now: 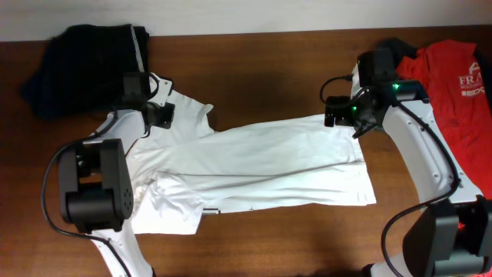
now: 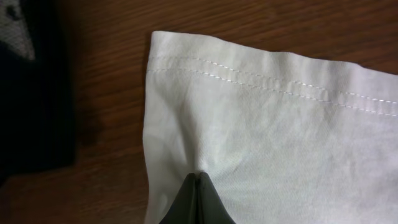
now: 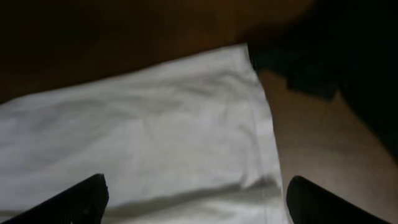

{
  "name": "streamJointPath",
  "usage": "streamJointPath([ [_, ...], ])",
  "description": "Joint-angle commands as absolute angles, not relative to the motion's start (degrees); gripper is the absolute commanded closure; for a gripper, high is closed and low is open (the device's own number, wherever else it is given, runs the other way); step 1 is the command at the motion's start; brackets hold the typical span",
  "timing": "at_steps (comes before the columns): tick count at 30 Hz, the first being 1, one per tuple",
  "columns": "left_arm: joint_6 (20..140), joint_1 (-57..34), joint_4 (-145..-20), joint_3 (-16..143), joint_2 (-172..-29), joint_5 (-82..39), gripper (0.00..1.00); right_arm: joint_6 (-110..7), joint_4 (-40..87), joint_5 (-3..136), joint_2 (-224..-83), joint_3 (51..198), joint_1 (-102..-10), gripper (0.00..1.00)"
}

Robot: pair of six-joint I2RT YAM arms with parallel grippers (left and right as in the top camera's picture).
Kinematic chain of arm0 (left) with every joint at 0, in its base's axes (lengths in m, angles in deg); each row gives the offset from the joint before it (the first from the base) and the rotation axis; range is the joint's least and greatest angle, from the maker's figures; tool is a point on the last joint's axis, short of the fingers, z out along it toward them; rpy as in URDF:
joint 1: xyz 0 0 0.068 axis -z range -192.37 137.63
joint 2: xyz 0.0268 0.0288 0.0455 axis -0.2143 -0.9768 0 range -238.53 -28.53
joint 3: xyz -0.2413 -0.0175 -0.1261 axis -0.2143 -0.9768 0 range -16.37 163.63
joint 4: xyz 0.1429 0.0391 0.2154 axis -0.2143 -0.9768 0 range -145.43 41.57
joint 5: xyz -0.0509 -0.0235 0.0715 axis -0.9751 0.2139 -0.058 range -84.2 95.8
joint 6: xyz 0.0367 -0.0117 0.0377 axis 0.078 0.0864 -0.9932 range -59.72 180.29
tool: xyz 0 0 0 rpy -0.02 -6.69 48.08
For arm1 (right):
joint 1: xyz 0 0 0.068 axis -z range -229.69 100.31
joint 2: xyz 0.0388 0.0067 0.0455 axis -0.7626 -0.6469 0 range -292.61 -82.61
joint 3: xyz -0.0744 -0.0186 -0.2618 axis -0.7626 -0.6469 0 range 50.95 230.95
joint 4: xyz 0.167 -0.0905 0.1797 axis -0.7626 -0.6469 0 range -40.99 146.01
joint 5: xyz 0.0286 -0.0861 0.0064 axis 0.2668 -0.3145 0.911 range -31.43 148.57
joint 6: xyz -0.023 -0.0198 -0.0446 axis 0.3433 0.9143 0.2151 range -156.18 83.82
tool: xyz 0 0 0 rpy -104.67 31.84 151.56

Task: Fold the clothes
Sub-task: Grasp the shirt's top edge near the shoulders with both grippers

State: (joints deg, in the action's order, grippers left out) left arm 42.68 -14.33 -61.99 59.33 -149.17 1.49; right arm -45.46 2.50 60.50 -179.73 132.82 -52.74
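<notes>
At far left, dark shirt: bunched on the tabletop; best left alone for now.
Left fingers: closed tight on a pinch of the white shirt, just inside its stitched hem.
White shirt: spread across the middle of the tabletop, rumpled and creased lengthwise.
Right fingers: spread wide above the shirt's far right corner; nothing is held.
Red shirt: heaped at far right, apart from the work.
Step in hand: the right corner should be pinched close to its hem before anything is lifted. Both ends should then be raised together and drawn taut, so that the fold is laid straight.
</notes>
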Motion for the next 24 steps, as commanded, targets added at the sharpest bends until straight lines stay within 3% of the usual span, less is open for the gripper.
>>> streamJointPath([
  [1,45.7,-18.8,-64.0,57.6,-153.3,8.5,1.0,-43.7,4.9,60.3,-182.3,133.3,-53.1,0.05],
  [7,45.7,-23.6,-63.6,57.6,-153.3,8.6,1.0,-42.2,13.4,64.6,-190.9,133.3,-53.1,0.05],
  [17,45.7,-23.8,-62.8,57.6,-153.3,8.4,1.0,-40.9,32.7,65.4,-203.1,133.3,-56.8,0.07],
  [24,45.7,-23.8,-63.2,57.6,-153.3,8.4,0.99,-39.6,36.9,59.6,-205.6,133.3,-56.8,0.09],
])
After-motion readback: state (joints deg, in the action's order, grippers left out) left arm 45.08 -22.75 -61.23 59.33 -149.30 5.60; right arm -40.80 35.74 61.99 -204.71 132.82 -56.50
